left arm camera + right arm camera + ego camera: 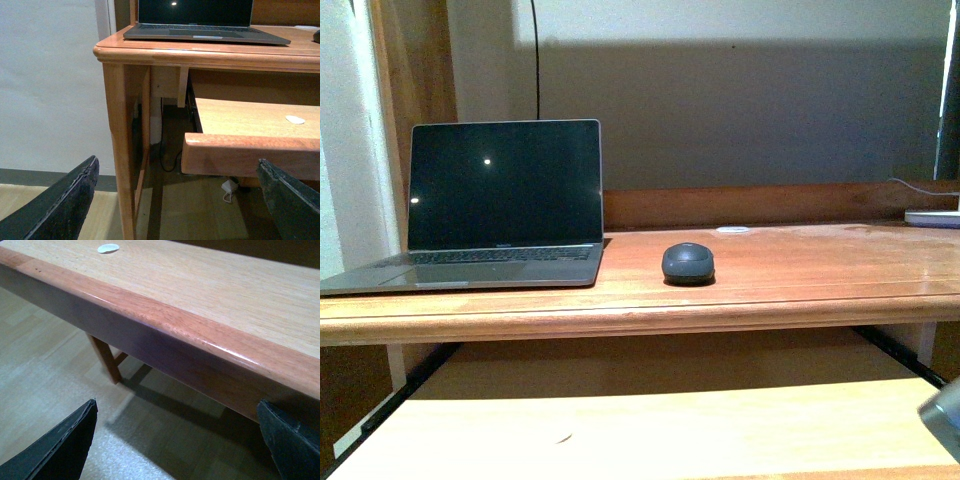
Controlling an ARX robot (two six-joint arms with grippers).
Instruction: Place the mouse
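The dark grey oval mouse (688, 263) rests on the wooden desk top (790, 270), just right of the open laptop (490, 205). A sliver of the mouse (317, 35) shows at the edge of the left wrist view. My left gripper (177, 200) hangs open and empty, in front of the desk's left leg (120, 150) and the pull-out shelf (250, 155). My right gripper (177, 440) is open and empty too, held in front of the shelf's front edge (165, 325), above the floor. In the front view only a grey corner of the right arm (945, 415) shows at lower right.
The pull-out shelf (650, 430) extends below the desk top, with a small pale spot (295, 119) on it. A white device with a cable (932, 215) sits at the desk's far right. Cables (167, 150) and a white plug (229, 189) lie under the desk.
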